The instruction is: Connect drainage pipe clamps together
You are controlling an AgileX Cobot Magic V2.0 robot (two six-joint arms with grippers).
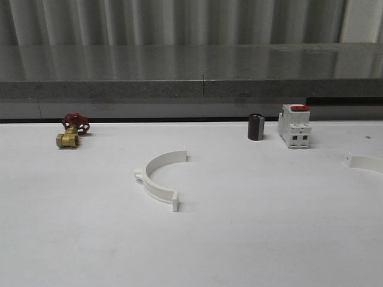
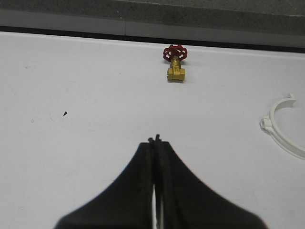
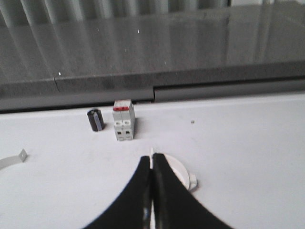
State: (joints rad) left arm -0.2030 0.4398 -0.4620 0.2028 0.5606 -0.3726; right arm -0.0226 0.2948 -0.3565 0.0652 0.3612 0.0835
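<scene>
One white half-ring drainage pipe clamp (image 1: 158, 176) lies flat near the table's middle, its open side facing right; the left wrist view catches it (image 2: 281, 136) and the right wrist view shows one end (image 3: 9, 161). The second drainage pipe clamp (image 1: 366, 161) lies at the table's right edge, cut off by the frame. In the right wrist view that clamp (image 3: 178, 171) sits just beyond my right gripper (image 3: 152, 156), partly hidden by the shut fingers. My left gripper (image 2: 155, 140) hangs shut over bare table, with nothing between its fingers.
A brass valve with a red handwheel (image 1: 72, 133) (image 2: 175, 64) sits at the back left. A black cylinder (image 1: 256, 127) (image 3: 95, 119) and a white red-topped breaker (image 1: 294, 125) (image 3: 124, 120) stand at the back right. A grey ledge (image 1: 191, 78) runs behind the table.
</scene>
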